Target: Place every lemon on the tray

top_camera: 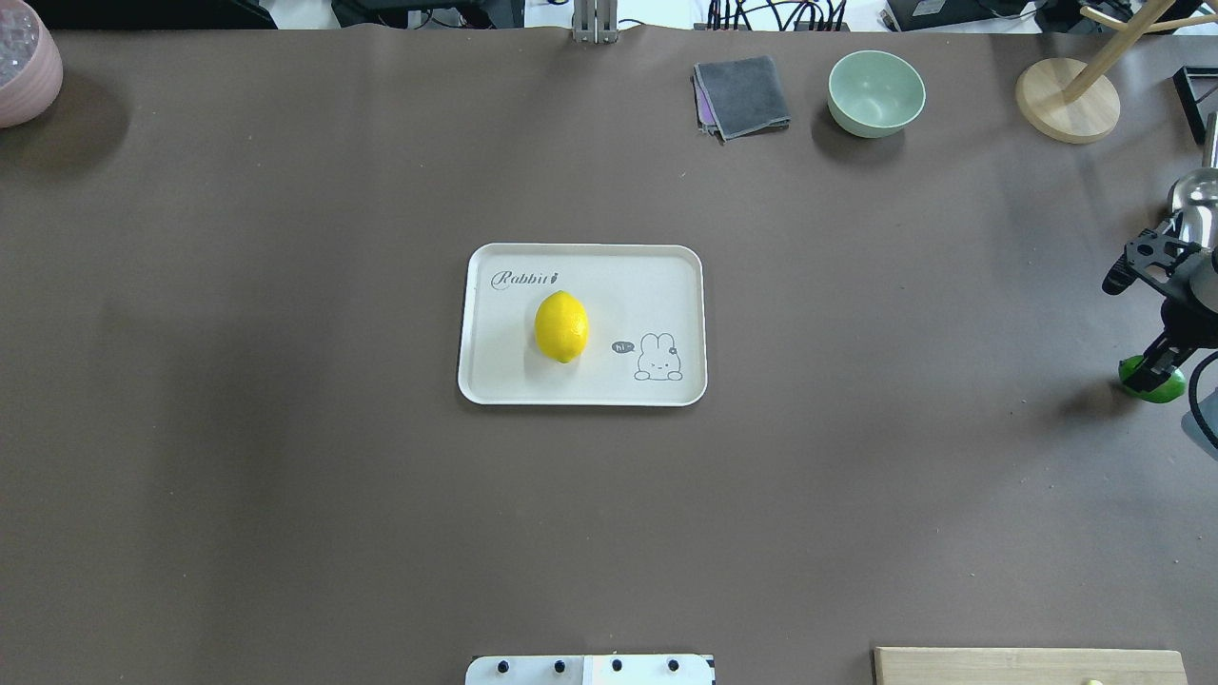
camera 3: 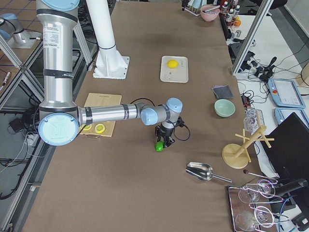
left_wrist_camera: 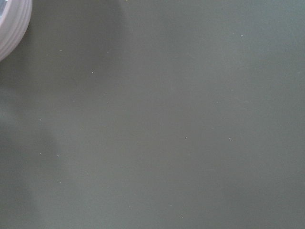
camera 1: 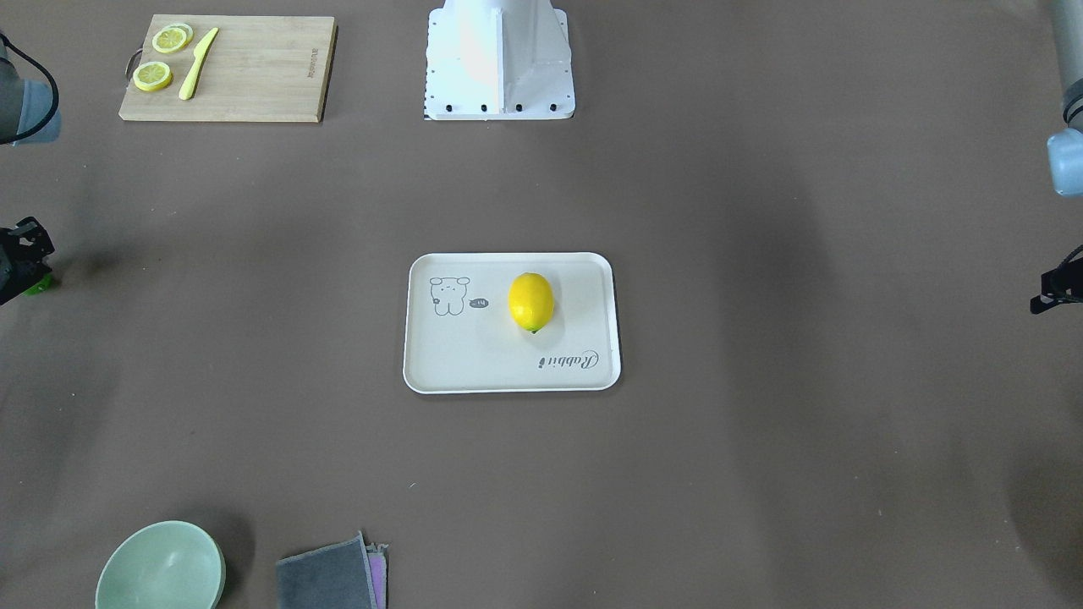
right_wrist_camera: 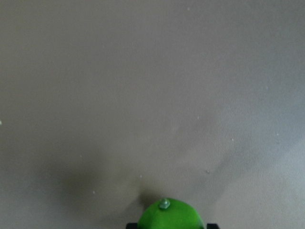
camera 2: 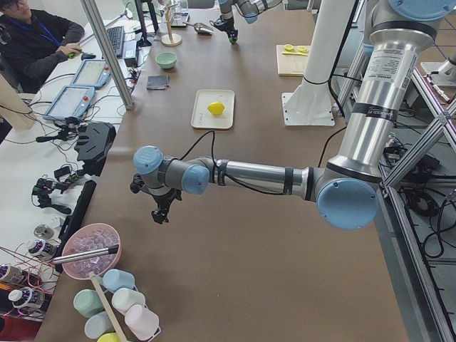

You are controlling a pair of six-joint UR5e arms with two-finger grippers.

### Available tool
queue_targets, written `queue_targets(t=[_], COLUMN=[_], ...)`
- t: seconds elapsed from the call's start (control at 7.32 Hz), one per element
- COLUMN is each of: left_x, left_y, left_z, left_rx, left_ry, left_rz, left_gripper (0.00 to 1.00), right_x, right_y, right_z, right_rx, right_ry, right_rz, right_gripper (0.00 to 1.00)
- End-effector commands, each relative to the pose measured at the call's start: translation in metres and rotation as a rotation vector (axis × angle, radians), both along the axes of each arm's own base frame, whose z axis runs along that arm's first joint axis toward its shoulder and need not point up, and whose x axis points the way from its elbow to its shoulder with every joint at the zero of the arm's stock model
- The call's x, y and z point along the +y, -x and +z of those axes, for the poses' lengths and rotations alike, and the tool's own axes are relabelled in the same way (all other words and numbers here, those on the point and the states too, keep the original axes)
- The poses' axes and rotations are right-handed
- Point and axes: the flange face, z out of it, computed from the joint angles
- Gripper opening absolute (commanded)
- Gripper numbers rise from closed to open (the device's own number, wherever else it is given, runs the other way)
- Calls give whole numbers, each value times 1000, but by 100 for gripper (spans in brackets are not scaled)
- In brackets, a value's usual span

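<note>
The left end effector (camera 2: 160,216) hangs over the tabletop (top_camera: 238,428) near a pink bowl (camera 2: 89,249); I cannot tell whether its fingers are spread. At centre, the yellow lemon (top_camera: 561,326) lies on the tray (top_camera: 666,276), well apart from both arms. At the far right, the right end effector (top_camera: 1149,369) pinches the green lemon (top_camera: 1156,385), low by the tabletop.

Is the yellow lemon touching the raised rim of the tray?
Apart. The overhead view shows the yellow lemon lying mid-tray, with bare off-white floor between it and the rim on every side.
</note>
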Motion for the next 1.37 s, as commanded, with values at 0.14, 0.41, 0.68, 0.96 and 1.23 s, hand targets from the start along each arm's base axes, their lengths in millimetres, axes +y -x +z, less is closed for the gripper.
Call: queue_targets(t=[0.14,0.41,0.68,0.96,1.23], left_x=[-2,-2,1,2,2], left_y=[-1,-1,-2,-3,-3], left_z=[-4,-6,-6,-8,-7], left_rx=[3,3,36,50,52], left_ry=[-5,-9,4,22,27], left_rz=[0,0,7,-10,-14], left_gripper=[98,98,98,98,98], right_x=[-30,-53,-42,-15,-20], right_y=[23,61,147,240,327], right_z=[-86,-171,-251,-333,-387], right_rx=[-40,-55,-74,-75,-123], right_ry=[122,240,340,408,463], right_rz=[80,226,344,428,514], right_gripper=[0,0,0,0,0])
